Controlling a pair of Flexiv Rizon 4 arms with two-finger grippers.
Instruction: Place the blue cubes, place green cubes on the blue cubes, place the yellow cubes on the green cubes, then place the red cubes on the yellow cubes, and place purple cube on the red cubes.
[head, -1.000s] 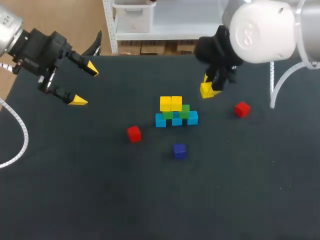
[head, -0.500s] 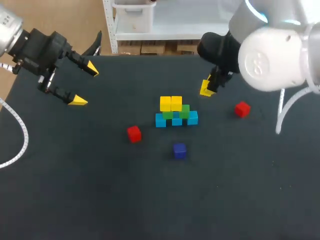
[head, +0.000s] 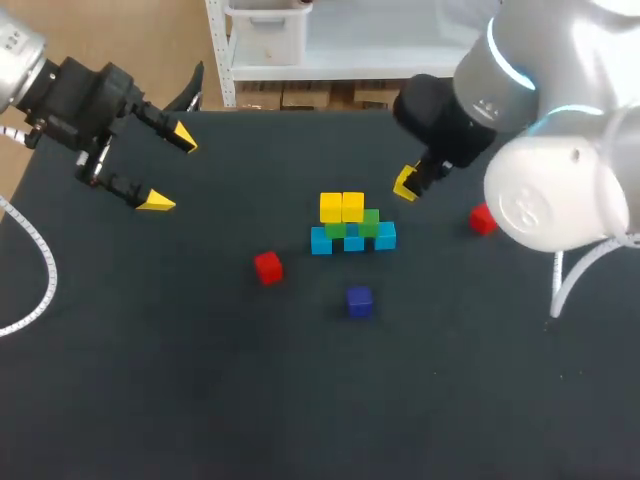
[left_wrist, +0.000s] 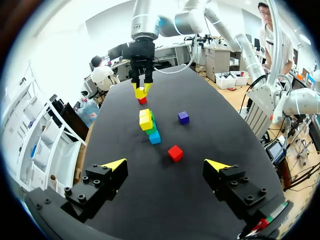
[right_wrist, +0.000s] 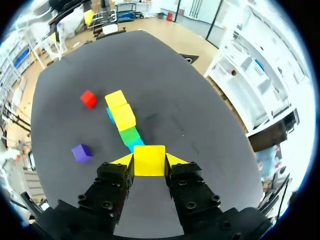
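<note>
Dark bench (head: 180, 400) first: a purple cube (head: 359, 301) sits nearest, at 6 o'clock from the stack (head: 352, 228), a red cube (head: 268, 267) at 8. Its blue cubes (head: 321, 241) carry green cubes (head: 368, 222), then two yellow cubes (head: 342, 207). A second red cube (head: 481, 219) lies at 3. At 1 o'clock the right end effector (head: 407, 183) grips a third yellow cube (right_wrist: 149, 160). At 10, the left end effector (head: 169, 170) hangs, jaws spread wide.

there were three blue cubes (head: 321, 241), two green cubes (head: 369, 222), three yellow cubes (head: 331, 207) counting the yellow cube (right_wrist: 149, 160) pinched in the right pincer (head: 405, 185), two red cubes (head: 267, 267) and one purple cube (head: 359, 301).
</note>
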